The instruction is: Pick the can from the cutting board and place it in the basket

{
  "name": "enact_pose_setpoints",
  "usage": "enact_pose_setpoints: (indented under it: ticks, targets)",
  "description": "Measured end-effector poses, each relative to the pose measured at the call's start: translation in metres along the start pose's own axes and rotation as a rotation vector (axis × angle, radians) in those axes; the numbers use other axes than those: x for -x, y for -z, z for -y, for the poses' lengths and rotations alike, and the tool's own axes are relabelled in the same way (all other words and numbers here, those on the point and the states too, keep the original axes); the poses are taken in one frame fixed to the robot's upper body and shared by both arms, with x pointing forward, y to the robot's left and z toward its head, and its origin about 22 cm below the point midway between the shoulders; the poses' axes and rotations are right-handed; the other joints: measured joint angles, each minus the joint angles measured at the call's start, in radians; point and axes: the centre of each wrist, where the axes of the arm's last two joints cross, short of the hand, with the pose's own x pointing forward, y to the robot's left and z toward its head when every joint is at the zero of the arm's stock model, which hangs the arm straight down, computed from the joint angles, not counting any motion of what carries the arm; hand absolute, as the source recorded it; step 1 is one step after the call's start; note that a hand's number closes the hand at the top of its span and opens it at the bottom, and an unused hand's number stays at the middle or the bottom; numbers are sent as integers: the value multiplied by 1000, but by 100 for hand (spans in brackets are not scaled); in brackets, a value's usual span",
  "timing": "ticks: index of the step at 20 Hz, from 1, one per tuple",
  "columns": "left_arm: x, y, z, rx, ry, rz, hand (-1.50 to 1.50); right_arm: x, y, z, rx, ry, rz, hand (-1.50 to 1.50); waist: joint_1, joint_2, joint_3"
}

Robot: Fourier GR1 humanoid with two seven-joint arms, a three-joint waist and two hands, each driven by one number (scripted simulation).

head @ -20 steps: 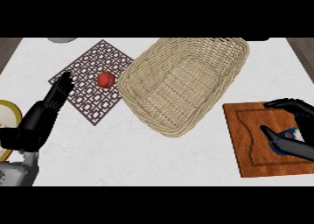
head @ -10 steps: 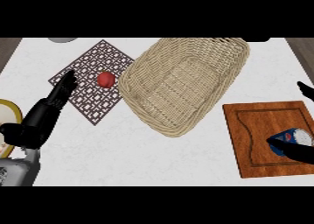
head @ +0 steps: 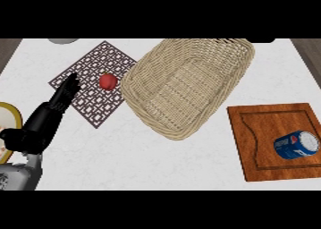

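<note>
Compared with half a second before, the right hand had gone out of view, so its state could not be told. The left hand (head: 47,117) rested at 9 o'clock, fingers straight, holding nothing. The can (head: 297,144) stood uncovered and upright on the cutting board (head: 255,129) at 4 o'clock, apart from the basket (head: 182,85) near the centre. To pick well, the right hand should probably return from 5 o'clock and close across the round body, because a standing can may tip.

- Left hand (head: 45,120) rests open at the view's left side, black fingers (head: 65,89) straight, pointing up and away.
- Grey left forearm (head: 16,175) enters from the lower left corner.
</note>
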Motion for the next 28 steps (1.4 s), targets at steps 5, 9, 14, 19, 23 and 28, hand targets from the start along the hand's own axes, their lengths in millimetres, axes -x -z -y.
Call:
enact_pose_setpoints:
  ticks: [5, 9, 14, 19, 23, 28]
  targets:
    - [-3, -3, 1, 0, -1, 2, 0, -15, -11, 39, -185, -32, -53, -150, -4, -1, 2]
    - [-3, 0, 1, -1, -6, 4, 0, -19, -23, 62, -240, -24, -77, -150, -2, 1, 4]
    - [1, -3, 2, 3, -4, 6, 0, -7, -41, 73, -239, -10, -95, -150, 5, 3, 5]
    - [-4, 0, -1, 15, 1, 9, 0, 8, -54, 66, -212, 17, -106, -150, 15, 5, 6]
    - [1, 5, 1, 21, -1, 9, 0, 28, -52, 44, -188, 69, -110, -150, 22, 7, 6]
    - [-6, 7, 3, 28, -5, 17, 0, 42, -41, 3, -152, 109, -104, -150, 30, 9, 7]
